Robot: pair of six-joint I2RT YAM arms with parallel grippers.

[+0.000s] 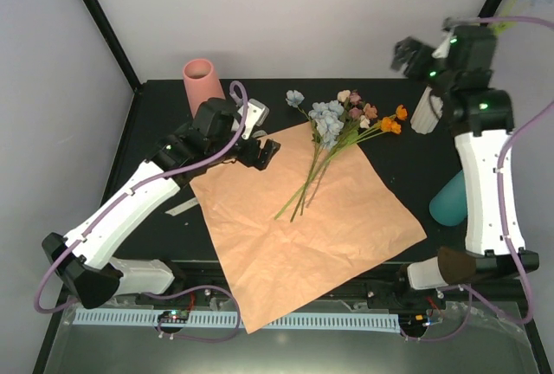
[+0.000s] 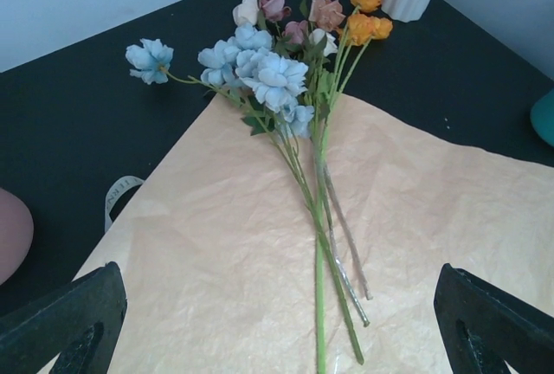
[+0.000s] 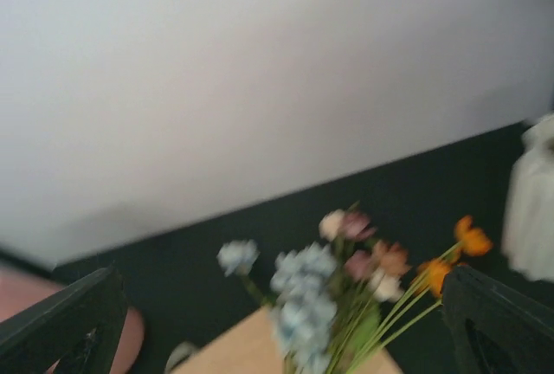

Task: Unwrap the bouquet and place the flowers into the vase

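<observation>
The paper sheet (image 1: 303, 235) is seen opened flat on the black table (image 1: 400, 164). The flowers (image 1: 325, 142) are laid loose across its far corner, with the blooms lying past the edge. The left gripper (image 1: 260, 134) is held well above the table at the sheet's left corner, fingers spread wide and empty. The right gripper (image 1: 414, 58) is held high, likewise spread and empty. The white ribbed vase (image 1: 427, 111) is stood upright just right of the orange blooms.

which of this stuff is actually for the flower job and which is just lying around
For the job: flowers, peach paper sheet, white ribbed vase.
Just lying about: pink vase, teal vase, white strip.
</observation>
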